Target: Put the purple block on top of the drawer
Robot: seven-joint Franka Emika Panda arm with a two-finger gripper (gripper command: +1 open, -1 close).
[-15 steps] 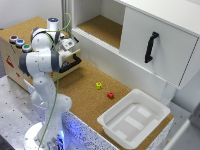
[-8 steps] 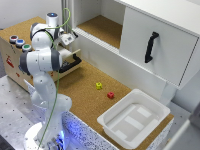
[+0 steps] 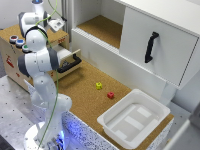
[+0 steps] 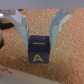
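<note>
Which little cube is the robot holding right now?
The purple block, with a yellow letter A on it, sits between the tool fingers. The yellow cube and red cube lie loose on the cork floor.

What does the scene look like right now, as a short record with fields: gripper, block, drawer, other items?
gripper: gripper above the cork top, fingers either side of the purple block; block gripped
block: held between the fingers; contact with the cork top unclear
drawer: drawer pulled open, black bar handle
box: buttons along its near edge
other items: yellow cube and red cube on the cork floor, white tray, white cabinet
</note>
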